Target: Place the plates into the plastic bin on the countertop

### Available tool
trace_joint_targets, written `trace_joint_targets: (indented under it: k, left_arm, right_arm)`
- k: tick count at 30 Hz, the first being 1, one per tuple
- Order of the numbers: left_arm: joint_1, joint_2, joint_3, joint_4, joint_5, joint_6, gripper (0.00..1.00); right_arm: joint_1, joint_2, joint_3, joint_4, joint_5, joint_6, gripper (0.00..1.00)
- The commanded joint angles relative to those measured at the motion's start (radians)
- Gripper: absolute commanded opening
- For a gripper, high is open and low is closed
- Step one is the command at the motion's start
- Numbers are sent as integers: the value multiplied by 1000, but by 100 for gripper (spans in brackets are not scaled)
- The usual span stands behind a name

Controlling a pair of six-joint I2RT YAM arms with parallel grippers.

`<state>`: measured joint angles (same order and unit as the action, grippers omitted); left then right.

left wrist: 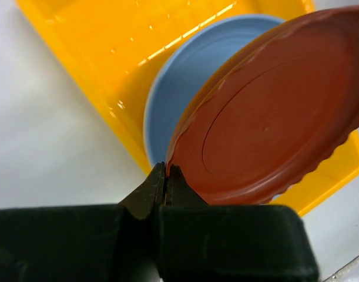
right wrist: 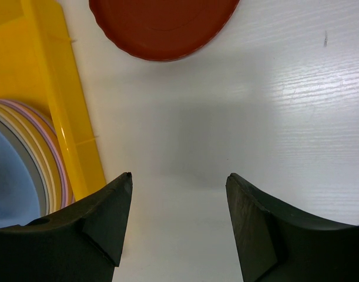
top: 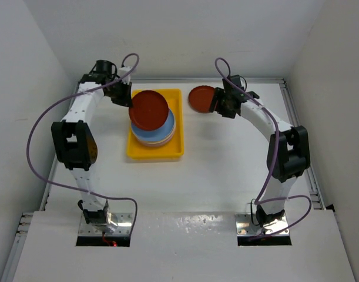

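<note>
I'm pinching dark red plate [left wrist: 273, 111] with left gripper [left wrist: 165, 176] over yellow bin [left wrist: 108, 53] | right gripper [right wrist: 179, 205] hanging open, empty | next: lowering flat, releasing.

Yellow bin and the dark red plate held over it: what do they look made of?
Yellow bin: likely moulded plastic, glossy; sharp white glints on its floor and rim, uniform colour. Dark red plate: probably plastic too, satin finish; soft sheen, moulded ring and scalloped edge, thin rim pinched by the left gripper. Could be melamine; looks alone can't settle it.
</note>
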<state>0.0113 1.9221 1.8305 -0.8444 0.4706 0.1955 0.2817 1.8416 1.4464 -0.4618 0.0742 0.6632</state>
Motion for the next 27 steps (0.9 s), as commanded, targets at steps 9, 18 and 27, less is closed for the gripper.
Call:
trace_joint_targets:
  k: [9,18,27]
  left_arm:
    - [-76,115,73,10,-49,-41,0]
    - [-96,106,46,-16,-102,2,28]
    - [-77,112,202,-54,-151,12,42]
  right_arm:
    - [-12,-28,-20,15,-7,27,65]
    - [-65,97,78,44,-8,188,66]
    - [-101,369,311,81,94,452,57]
